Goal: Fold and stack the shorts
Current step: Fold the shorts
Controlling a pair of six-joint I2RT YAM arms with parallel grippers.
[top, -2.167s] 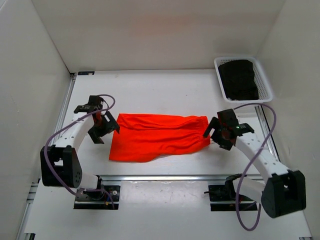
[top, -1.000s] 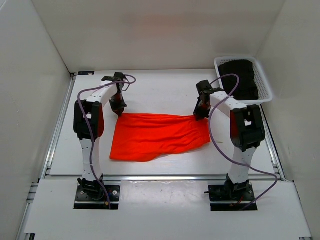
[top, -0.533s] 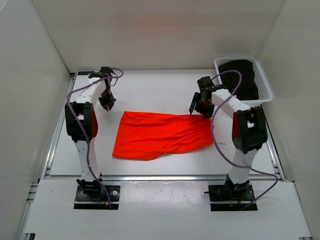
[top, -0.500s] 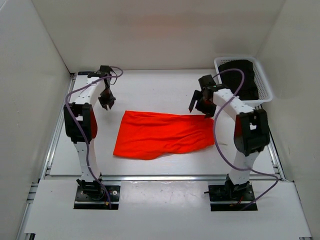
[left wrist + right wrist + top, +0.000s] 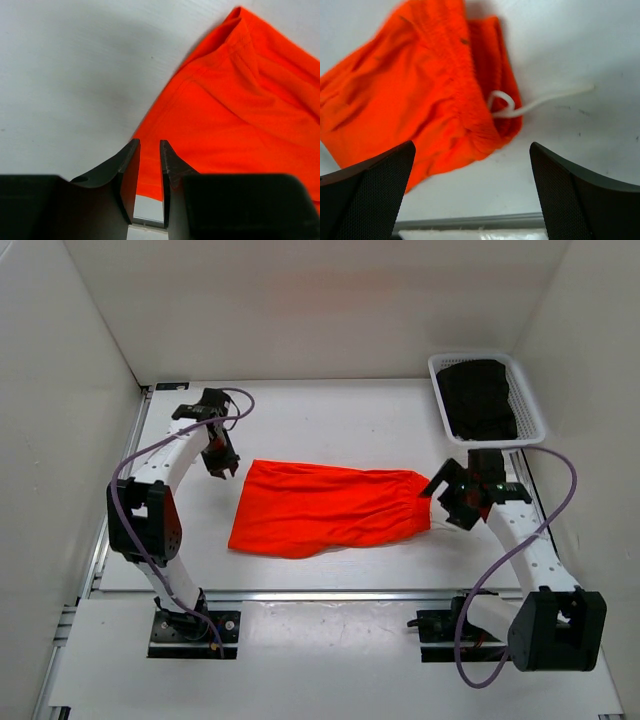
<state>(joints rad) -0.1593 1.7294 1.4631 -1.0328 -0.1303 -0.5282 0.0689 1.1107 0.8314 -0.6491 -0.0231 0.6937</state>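
The shorts [image 5: 325, 510] lie flat in the middle of the counter [image 5: 330, 425], stretched left to right. The gathered waistband is at the right end, with the white drawstring [image 5: 535, 102] trailing out onto the bare surface. The outline is narrow, about one leg wide, so they look to be folded once already, one leg laid over the other. The near edge is uneven and the cloth carries some wrinkles.

The left claw [image 5: 222, 462] hovers just off the far left corner of the cloth. Its wrist view shows the fingers [image 5: 127, 170] only slightly apart, with nothing between them. The right claw [image 5: 447, 500] sits just beside the waistband end, spread wide and empty, with the cloth and cord below it.

At the far right corner, well apart from the shorts, a white basket [image 5: 535, 410] holds dark folded clothes [image 5: 478, 398].

By my reading, the task is partway done. The first fold looks finished, while a second fold to bring the ends together seems still to come. The stacking, probably onto the dark pile, is not yet done.
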